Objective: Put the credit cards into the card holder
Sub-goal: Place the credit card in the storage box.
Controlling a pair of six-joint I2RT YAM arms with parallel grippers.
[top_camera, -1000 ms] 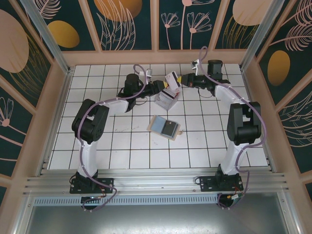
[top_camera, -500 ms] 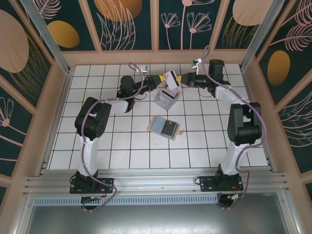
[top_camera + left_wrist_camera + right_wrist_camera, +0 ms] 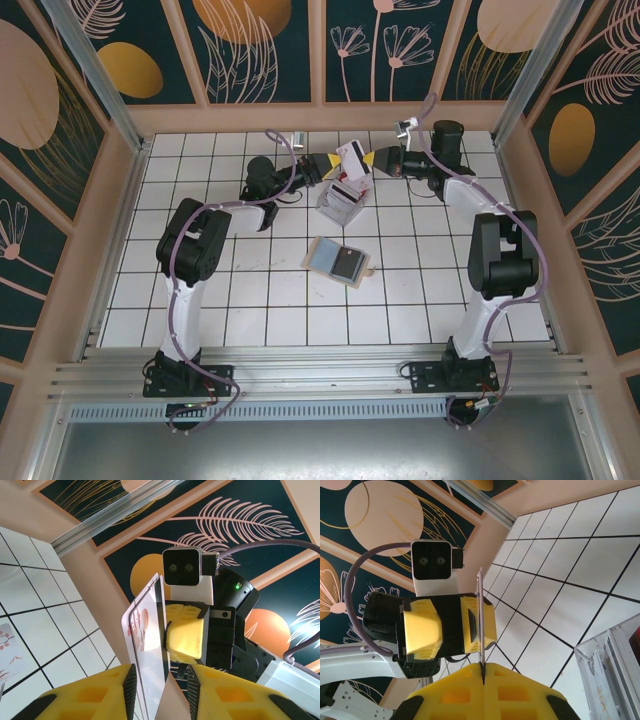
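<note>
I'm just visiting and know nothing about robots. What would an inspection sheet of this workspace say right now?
Surface: white tiled table.
Job's things: one card held in the air between the two claws; clear card holder on the table, with cards in it.
Clutter: tan board with a pale and a dark panel.
Grippers: right claw shut on the raised card; left claw open around it.
Cables: purple cables along both arms.
Surroundings: leaf-patterned walls, metal rail in front.

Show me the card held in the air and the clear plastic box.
credit card (image 3: 146, 645), left wrist view, its printed face.
clear box (image 3: 612, 670), right wrist view, its clear wall.
</note>
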